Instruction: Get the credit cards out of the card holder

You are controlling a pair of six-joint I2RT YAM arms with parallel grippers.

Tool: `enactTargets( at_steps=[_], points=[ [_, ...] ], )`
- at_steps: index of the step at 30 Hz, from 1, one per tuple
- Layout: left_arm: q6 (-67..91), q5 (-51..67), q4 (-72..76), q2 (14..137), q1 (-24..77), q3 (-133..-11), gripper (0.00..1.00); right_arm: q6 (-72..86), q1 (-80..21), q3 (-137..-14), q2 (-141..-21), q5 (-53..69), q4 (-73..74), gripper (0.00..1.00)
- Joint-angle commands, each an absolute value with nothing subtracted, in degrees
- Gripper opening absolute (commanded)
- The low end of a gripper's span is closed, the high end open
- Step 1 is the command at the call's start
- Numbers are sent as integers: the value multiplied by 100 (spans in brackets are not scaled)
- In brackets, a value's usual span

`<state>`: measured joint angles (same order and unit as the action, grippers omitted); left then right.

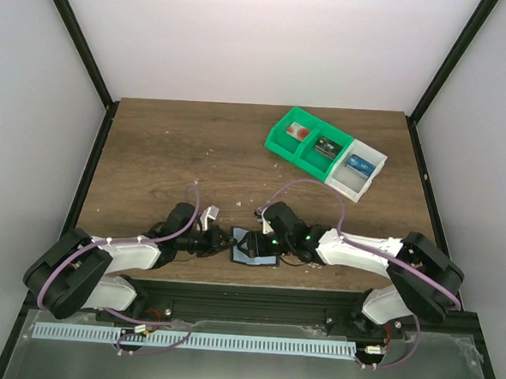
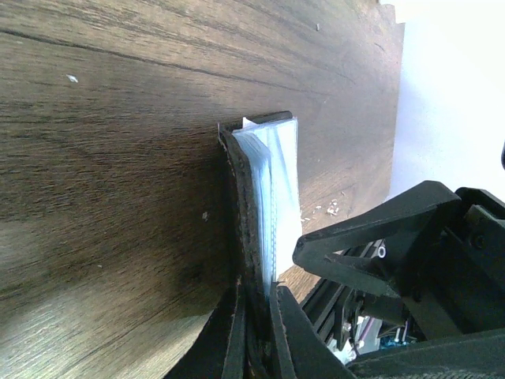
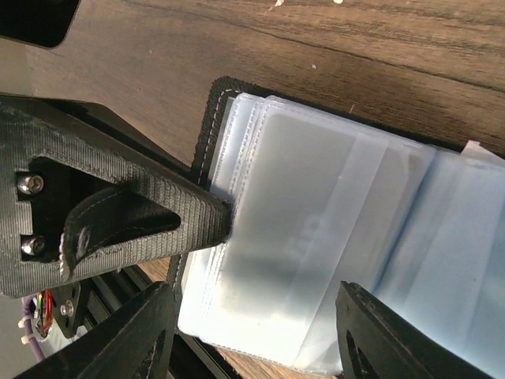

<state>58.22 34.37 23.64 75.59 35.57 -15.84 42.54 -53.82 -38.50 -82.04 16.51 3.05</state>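
Observation:
The card holder [image 1: 254,249] lies open near the table's front edge, between my two grippers. Its black edge [image 2: 243,213] and pale blue-grey sleeves [image 3: 316,221] show in the wrist views. My left gripper [image 2: 259,298] is shut on the holder's black edge, and it also shows as a ribbed black finger [image 3: 150,221] in the right wrist view. Just above the sleeves, my right gripper [image 3: 252,294] is open with its fingers wide apart and nothing between them. I cannot make out a credit card inside the sleeves. One card each lies in the bins: red [image 1: 298,133], dark [image 1: 326,146], blue [image 1: 358,166].
A row of bins stands at the back right, two green [image 1: 283,140] and one white [image 1: 346,185]. A small white scrap [image 1: 210,211] lies behind the left gripper. The table's front rail [image 1: 255,294] runs just below the holder.

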Motion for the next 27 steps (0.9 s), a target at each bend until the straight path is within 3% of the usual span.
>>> enactTargets(
  at_steps=[1,13,27],
  points=[
    [5819,3492,2616,7594,3590,-1606,0,4166,-5416,-3884,-8405,1628,246,59],
    [5801,3430,2518,7603,3590,-1622,7,4164,-5432,-3923,-8808,1736,145,64],
    [5742,3397,2447,7620,3602,-1617,9,4209,-5447,-4040,-8956,1238,597,55]
  ],
)
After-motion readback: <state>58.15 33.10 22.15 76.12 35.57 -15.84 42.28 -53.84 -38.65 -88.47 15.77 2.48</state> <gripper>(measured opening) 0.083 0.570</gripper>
